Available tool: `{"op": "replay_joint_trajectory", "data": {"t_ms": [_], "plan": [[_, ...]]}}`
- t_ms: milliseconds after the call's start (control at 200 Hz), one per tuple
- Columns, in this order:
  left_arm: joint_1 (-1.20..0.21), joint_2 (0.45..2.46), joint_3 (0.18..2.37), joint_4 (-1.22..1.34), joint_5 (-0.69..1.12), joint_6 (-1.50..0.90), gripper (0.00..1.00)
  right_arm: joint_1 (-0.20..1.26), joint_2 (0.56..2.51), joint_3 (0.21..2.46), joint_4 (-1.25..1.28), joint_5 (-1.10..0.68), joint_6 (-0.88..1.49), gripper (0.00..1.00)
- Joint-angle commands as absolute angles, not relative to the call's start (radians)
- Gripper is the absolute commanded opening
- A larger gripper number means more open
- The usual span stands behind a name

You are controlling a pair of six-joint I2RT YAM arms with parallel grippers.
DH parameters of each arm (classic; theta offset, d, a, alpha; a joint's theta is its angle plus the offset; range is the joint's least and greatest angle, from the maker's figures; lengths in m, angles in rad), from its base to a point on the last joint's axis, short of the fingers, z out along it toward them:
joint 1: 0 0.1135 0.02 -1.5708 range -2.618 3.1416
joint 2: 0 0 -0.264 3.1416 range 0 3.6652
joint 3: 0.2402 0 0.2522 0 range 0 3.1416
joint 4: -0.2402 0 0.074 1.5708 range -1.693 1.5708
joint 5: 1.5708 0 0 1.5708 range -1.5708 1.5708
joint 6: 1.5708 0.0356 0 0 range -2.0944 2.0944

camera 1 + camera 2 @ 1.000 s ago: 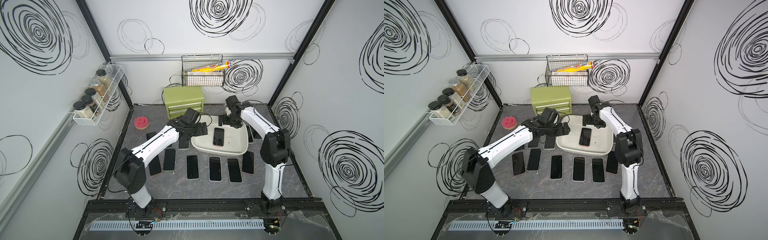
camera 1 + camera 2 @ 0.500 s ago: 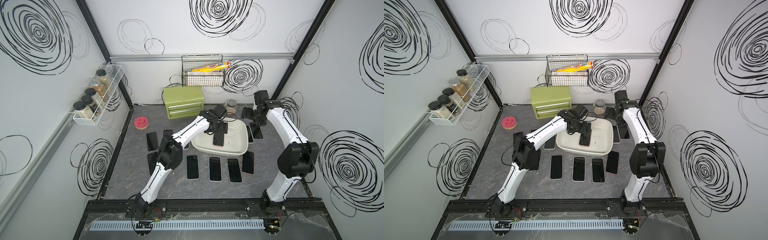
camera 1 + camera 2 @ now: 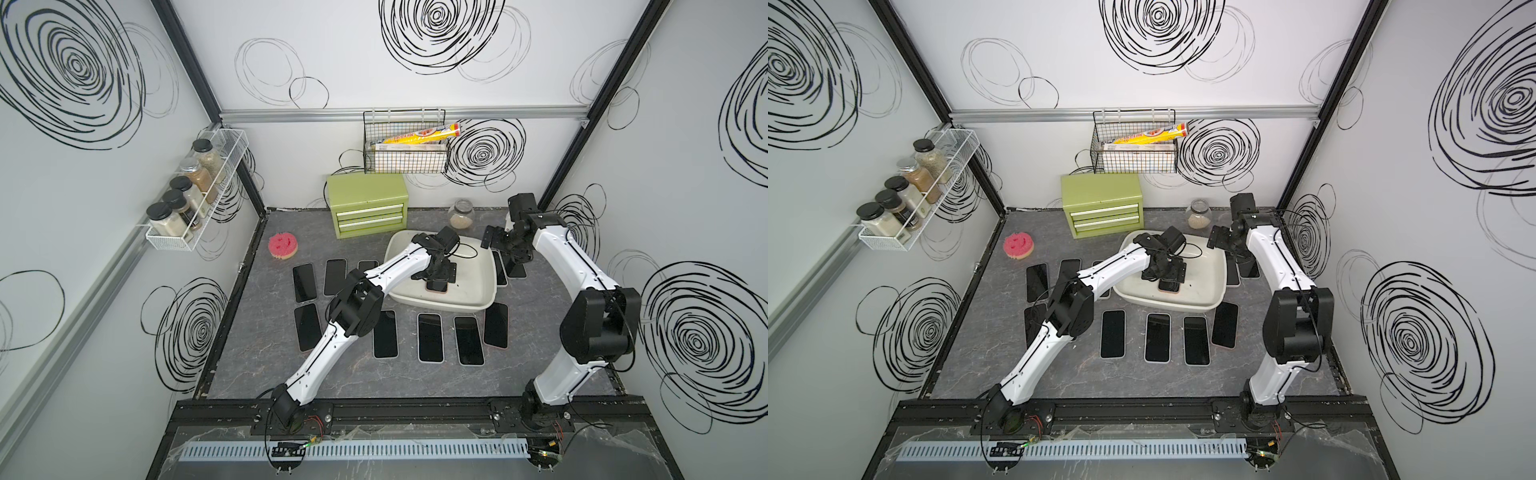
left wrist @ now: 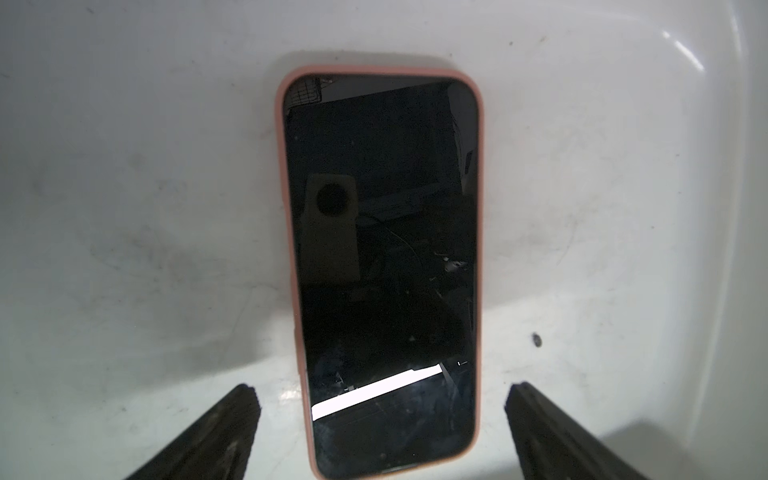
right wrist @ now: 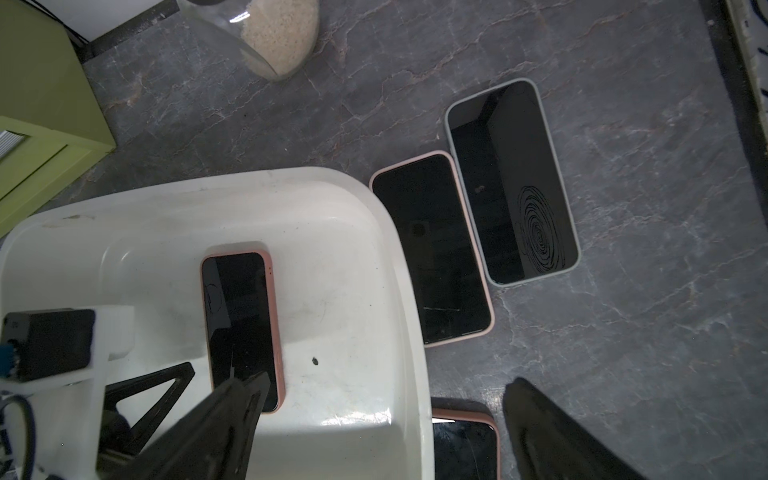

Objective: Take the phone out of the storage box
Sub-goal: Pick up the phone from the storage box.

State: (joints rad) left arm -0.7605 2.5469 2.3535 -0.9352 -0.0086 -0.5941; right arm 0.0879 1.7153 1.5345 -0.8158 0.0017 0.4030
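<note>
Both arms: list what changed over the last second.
The left gripper swung from the left edge of the storage box to over the phone, jaws open on either side, not gripping. The right gripper pulled back from over the box to its right, open. The phone stayed flat in the box; the other phones did not move.

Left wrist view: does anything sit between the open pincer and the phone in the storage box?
Nothing visible. The left pincer stands open astride one end of the phone, which lies alone on the bare floor of the storage box.
</note>
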Motion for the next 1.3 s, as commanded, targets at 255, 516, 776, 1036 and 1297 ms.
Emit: {"op": "replay_joint_trajectory", "data": {"t_ms": [255, 516, 776, 1036, 1297], "plan": [[-0.786, 2.641, 2.434, -1.007, -0.084, -0.559, 0.99, 0.077, 1.657, 1.476, -0.770, -0.058, 0.355, 1.00], [-0.788, 2.664, 2.441, -1.023, -0.141, -0.540, 0.99, 0.075, 1.633, 1.451, -0.757, -0.089, 0.339, 1.00], [-0.794, 2.695, 2.446, -0.949, -0.121, -0.543, 0.97, 0.074, 1.609, 1.408, -0.743, -0.132, 0.335, 0.99], [-0.783, 2.705, 2.408, -0.955, -0.072, -0.552, 0.65, 0.075, 1.601, 1.401, -0.742, -0.148, 0.323, 0.99], [-0.761, 2.606, 2.310, -0.905, -0.071, -0.570, 0.54, 0.075, 1.612, 1.401, -0.724, -0.184, 0.331, 0.99]]}}
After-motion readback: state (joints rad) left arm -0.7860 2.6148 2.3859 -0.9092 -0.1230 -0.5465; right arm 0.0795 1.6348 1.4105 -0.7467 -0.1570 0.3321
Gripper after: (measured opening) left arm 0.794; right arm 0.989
